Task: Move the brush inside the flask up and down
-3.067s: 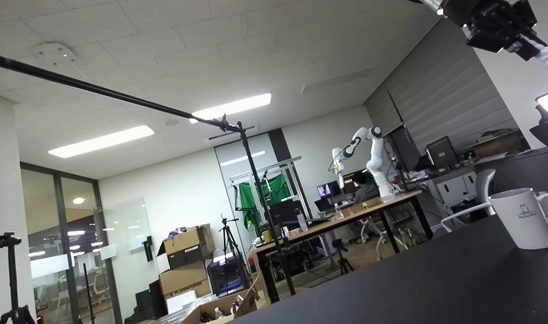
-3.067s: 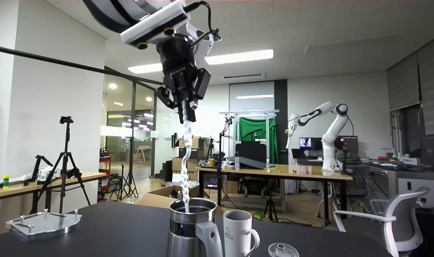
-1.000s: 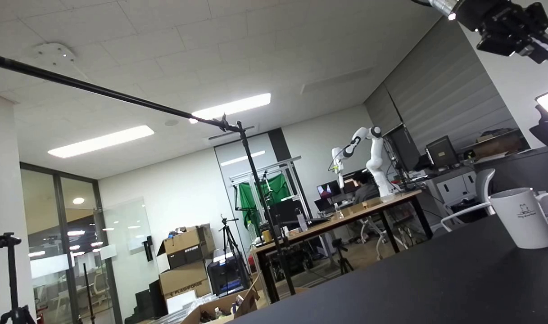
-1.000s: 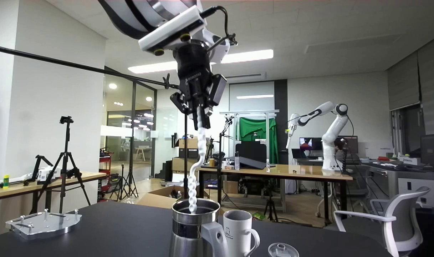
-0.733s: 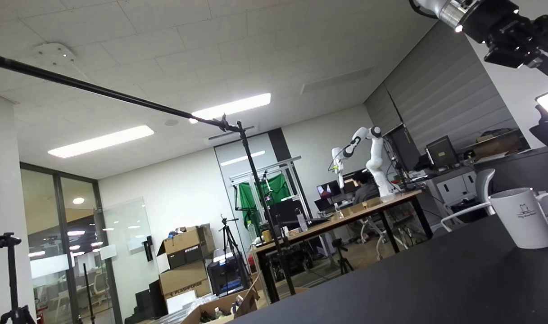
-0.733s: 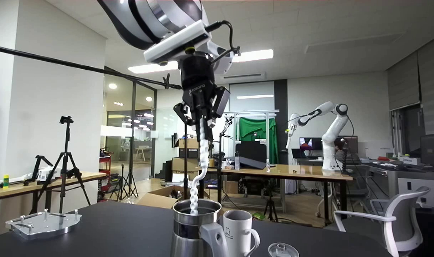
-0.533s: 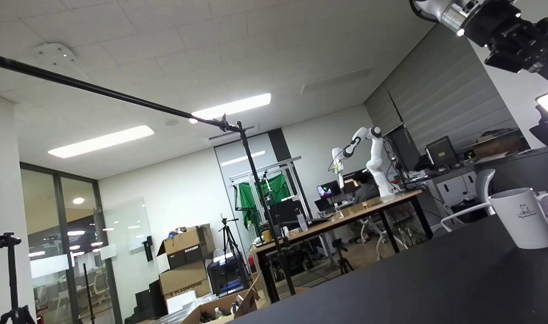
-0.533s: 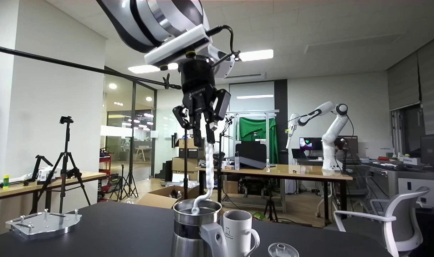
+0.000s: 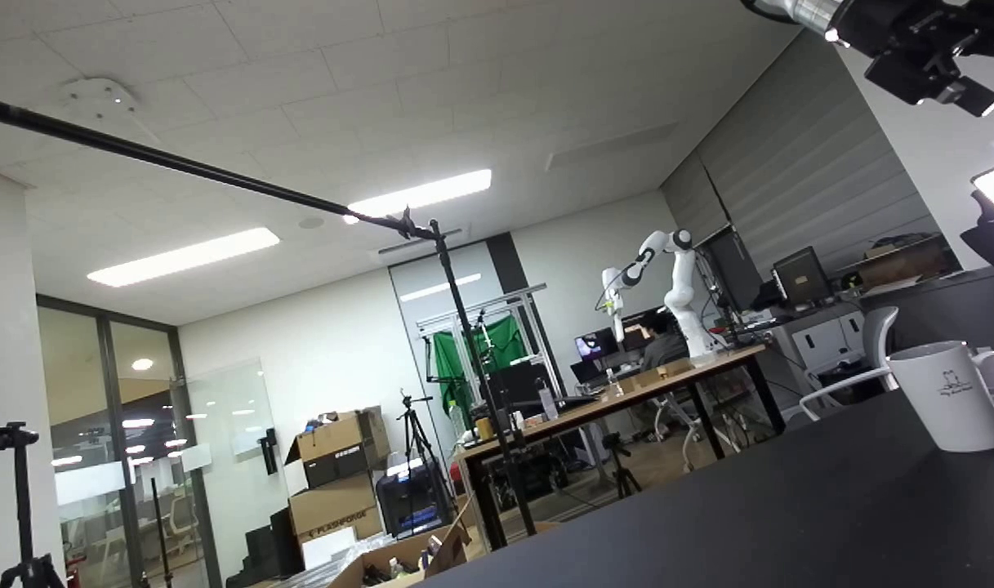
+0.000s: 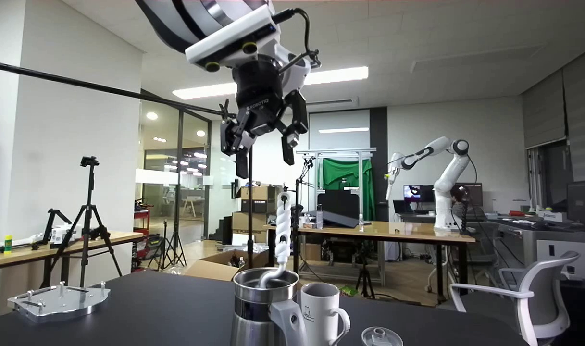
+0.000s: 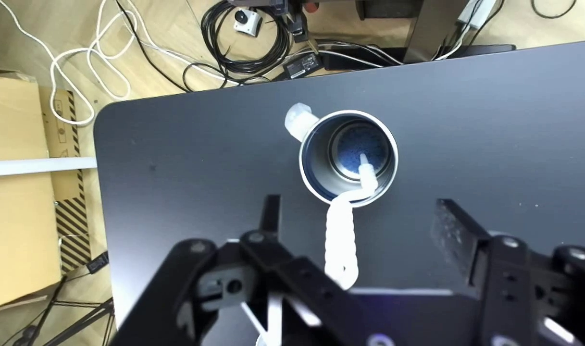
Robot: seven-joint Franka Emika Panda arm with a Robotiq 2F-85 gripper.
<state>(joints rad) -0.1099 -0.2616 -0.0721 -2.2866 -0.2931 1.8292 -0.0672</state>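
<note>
hand [image 10: 265, 164]: jaws spread wide, abv brush [image 10: 283, 222], apart | brush: lower end in flask [image 10: 246, 330], bent shaft, twisted hdl up past rim | flask: upright on desk [image 10: 177, 307] | mug [image 10: 321, 331]: upright, just beside flask | metal plate [image 10: 76, 302]: same desk, well apart | 2nd arm [image 10: 448, 179]: well back

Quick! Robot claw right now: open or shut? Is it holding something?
Gripper: open, holding nothing; the brush is below it, one end inside the flask.
</note>
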